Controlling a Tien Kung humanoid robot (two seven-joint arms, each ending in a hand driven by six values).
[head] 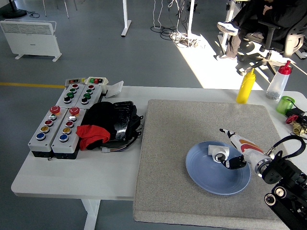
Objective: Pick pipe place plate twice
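Resting inside the blue plate (201, 172), the white pipe fitting (217, 153) sits in the plate's upper middle part, on its floor just short of the far rim, and it lies immediately to the left of the right hand (236, 152). That is the relation the coming move turns on: the pipe is on the hand's inner, leftward side, at the fingertips rather than enclosed by them. The hand reaches in from the lower right over the plate's right half, its white-and-orange back turned up and one finger (225, 132) stretched out straight toward the far side, past the pipe. The dark lower fingers (234, 163) sit just beside the fitting, close enough that contact cannot be ruled out, but the fingers read as loosened and spread, not closed round it. The fitting looks like a short tee piece, with a round opening facing the camera; its longer run seems to point across the plate, though it is too small to be sure. Judging by this, the pipe is set down and the hand would draw back to the right and upward, clear of the rim. No other pipe is visible on the grey mat (168, 143). The left arm is out of view, so the right hand is the only one near.
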